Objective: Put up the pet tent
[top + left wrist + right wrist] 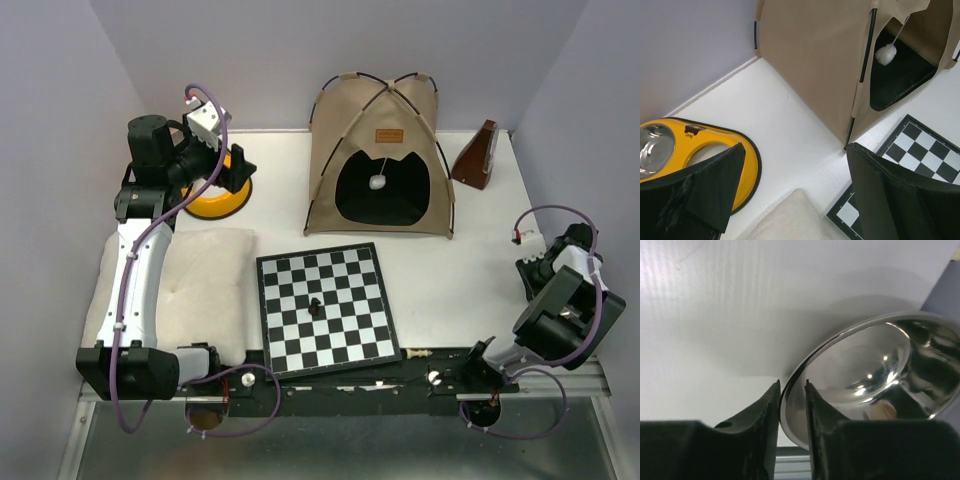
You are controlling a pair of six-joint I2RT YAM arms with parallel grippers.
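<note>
At the far left of the bench (470, 260), the left gripper (795, 200) hangs over a yellow pet feeder (215, 200). Its jaws are spread wide with nothing between them, and a feeder bowl (652, 147) sits in one of the feeder's holes. Nearer the arms lies a fluffy white cushion (205, 285), its right edge just beside a chessboard (325, 310) that carries one black piece (315, 306).

The pet tent (380, 150) stands upright at the far middle of the bench, close to the back wall. Its two black poles (388, 88) cross over the top, and a brown label (388, 136) sits above the dark doorway. A white pom-pom (377, 182) dangles in that opening. The chessboard lies near the front of the doorway, apart from the fabric (a strip of bare bench shows between them).

A wooden metronome (478, 155) stands just beside the tent's right corner. At the near right, the right gripper (791, 400) pinches the rim of a loose steel bowl (875, 375), one finger on each side of the rim.
</note>
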